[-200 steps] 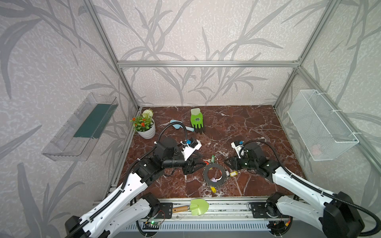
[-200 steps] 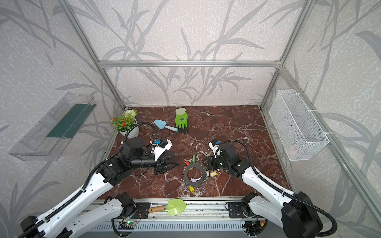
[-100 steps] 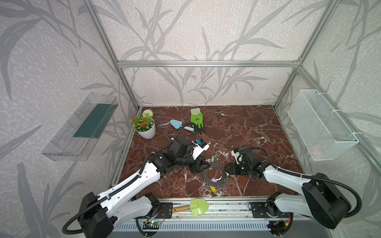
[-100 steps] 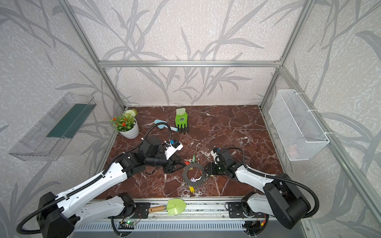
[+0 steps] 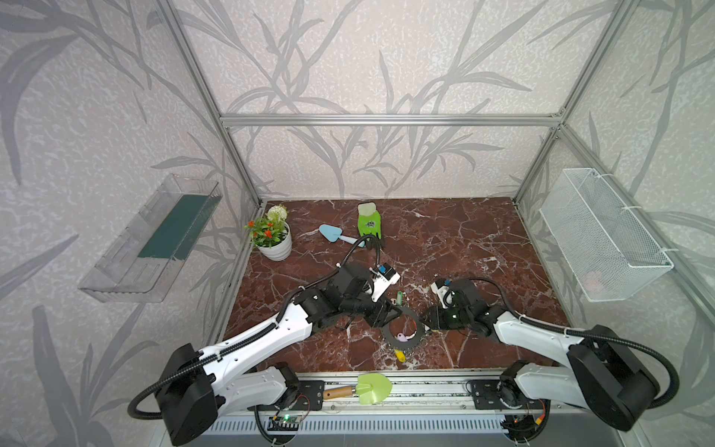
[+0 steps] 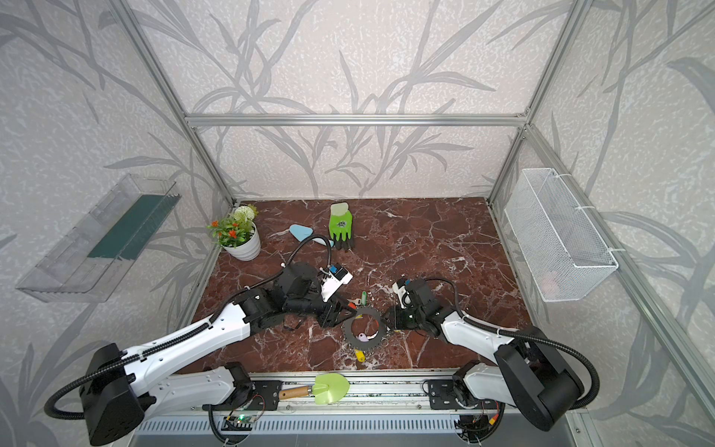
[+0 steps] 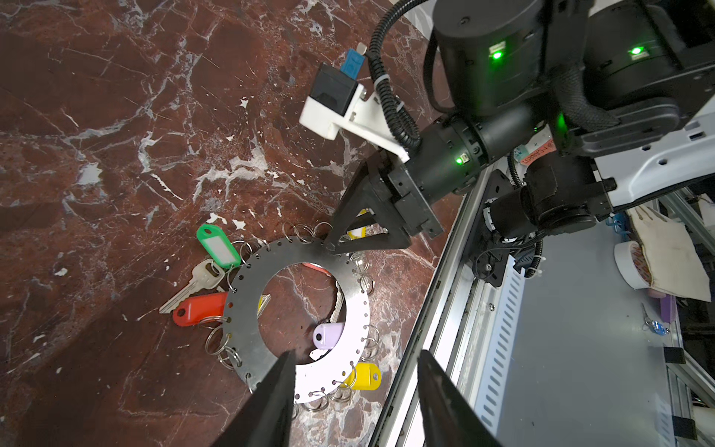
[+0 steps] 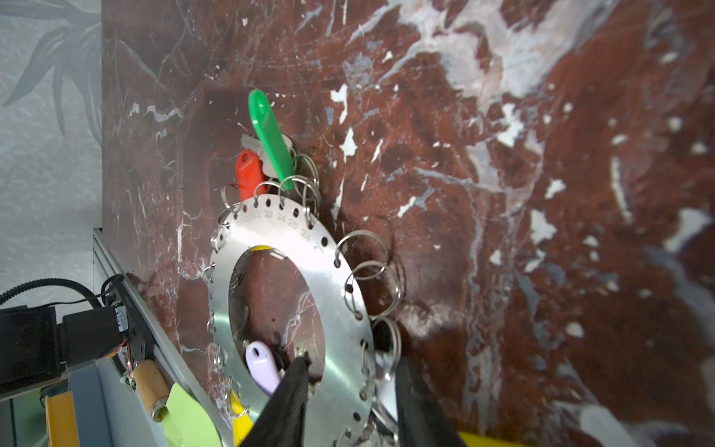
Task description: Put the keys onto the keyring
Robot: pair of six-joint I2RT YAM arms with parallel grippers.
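1. The keyring (image 5: 388, 341) lay flat on the red marble counter (image 5: 464, 251), near its front edge and between the two arms. Small split rings hung all round its rim.
2. Left pincer (image 7: 354, 354): jaws stood wide. One finger was over the keyring's rim, the other off it, with a yellow-tagged key (image 7: 365, 375) between them. Nothing was gripped.
3. Right pincer (image 8: 353, 362): jaws were narrower and astride the opposite rim. One finger (image 8: 298, 371) sat at the hole's edge, the other outside. A gap showed beside the rim, so no clamp was seen.
4. The green-tagged key (image 7: 216, 245) and red-tagged key (image 7: 199, 309) lay at the rim, with a silver key blade (image 7: 193, 284) between them. Whether each was hooked on could not be told.
5. A lilac tag (image 7: 329, 336) lay inside the hole.
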